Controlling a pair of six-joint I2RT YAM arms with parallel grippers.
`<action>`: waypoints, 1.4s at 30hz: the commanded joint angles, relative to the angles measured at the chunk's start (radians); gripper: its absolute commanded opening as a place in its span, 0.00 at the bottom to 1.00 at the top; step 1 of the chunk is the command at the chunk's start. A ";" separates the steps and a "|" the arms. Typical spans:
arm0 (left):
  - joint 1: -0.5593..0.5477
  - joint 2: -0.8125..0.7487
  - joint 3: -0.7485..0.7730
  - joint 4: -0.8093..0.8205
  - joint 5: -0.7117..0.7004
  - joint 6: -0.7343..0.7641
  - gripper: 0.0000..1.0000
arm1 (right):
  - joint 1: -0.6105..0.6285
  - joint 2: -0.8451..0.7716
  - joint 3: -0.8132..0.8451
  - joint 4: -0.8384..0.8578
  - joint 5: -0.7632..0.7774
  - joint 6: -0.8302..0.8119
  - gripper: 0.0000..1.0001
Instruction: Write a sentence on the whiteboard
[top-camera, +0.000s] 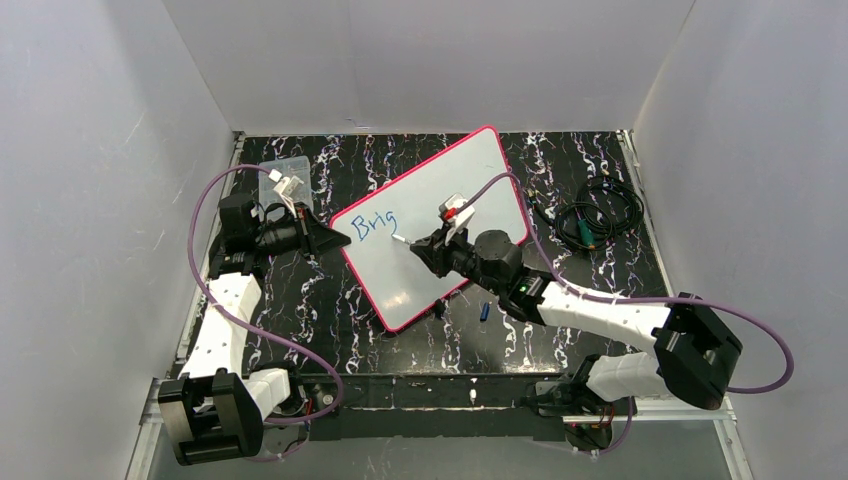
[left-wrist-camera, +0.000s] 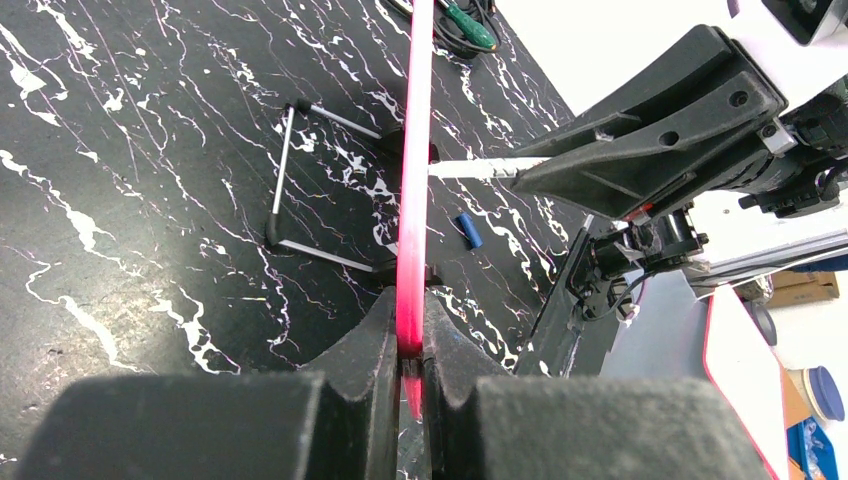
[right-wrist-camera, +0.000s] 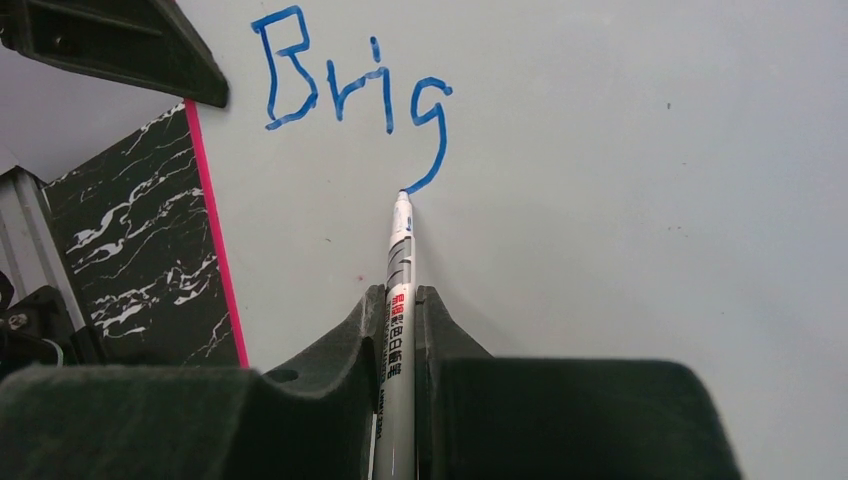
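Whiteboard (top-camera: 470, 170): stiff, thin, light panel with a slick face. It looks likely to rock against the wire stand (left-wrist-camera: 285, 180) under pen pressure, so the pink rim is the place to hold it.

Left gripper (left-wrist-camera: 410, 345): jaws pinched narrow on that rim, at the board's left edge in the top view.

Right gripper (right-wrist-camera: 400, 320): clamped on a white marker (right-wrist-camera: 402, 245). The barrel runs straight out between the fingers and the tip touches the board at the foot of the "g".

The sentence (right-wrist-camera: 350, 90): only "Brig" in blue, upper left of the board face. Bare white runs right and below, so you have most of the words left to write.

Small blue cap (top-camera: 484, 312): loose on the table just below the board's lower edge.

Press lightly; hard strokes could shove the board back.
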 joint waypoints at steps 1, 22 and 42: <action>0.000 -0.022 0.023 0.023 0.027 0.031 0.00 | 0.026 -0.003 0.007 0.010 0.020 0.005 0.01; 0.000 -0.024 0.019 0.030 0.027 0.025 0.00 | 0.036 0.000 0.166 0.065 0.225 -0.063 0.01; 0.000 -0.031 0.016 0.040 0.034 0.019 0.00 | 0.000 0.072 0.169 0.040 0.192 -0.055 0.01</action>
